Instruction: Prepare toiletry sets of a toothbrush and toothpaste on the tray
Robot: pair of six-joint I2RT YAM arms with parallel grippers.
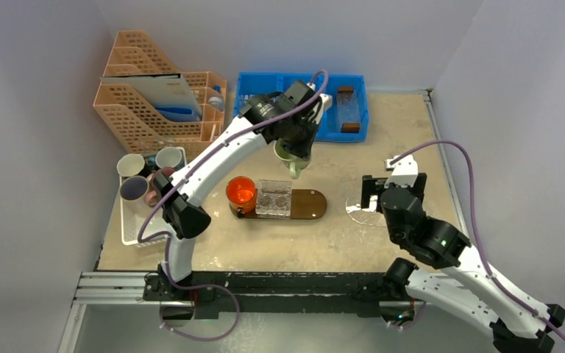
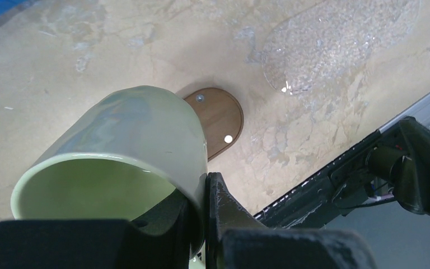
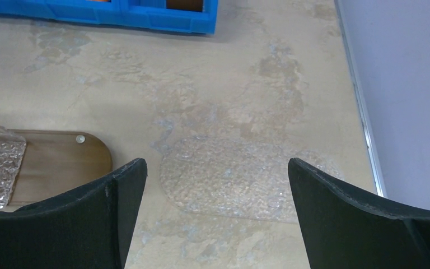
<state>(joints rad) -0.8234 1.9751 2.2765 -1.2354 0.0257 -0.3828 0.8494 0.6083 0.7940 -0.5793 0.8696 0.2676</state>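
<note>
Left gripper (image 2: 201, 196) is clamping the wall of a pale green glazed mug (image 2: 129, 129), one finger inside, one outside. Mug is hanging tilted above the beige table (image 1: 382, 132), just past the far edge of the dark brown wooden oblong tray (image 1: 310, 204). Right gripper (image 3: 215, 165) is hovering with jaws wide apart over a clear textured oval plastic dish (image 3: 229, 185) lying just right of the tray. Tray is sitting mid-table, carrying an orange translucent cup (image 1: 240, 191) and a clear textured box (image 1: 274, 198) side by side.
</note>
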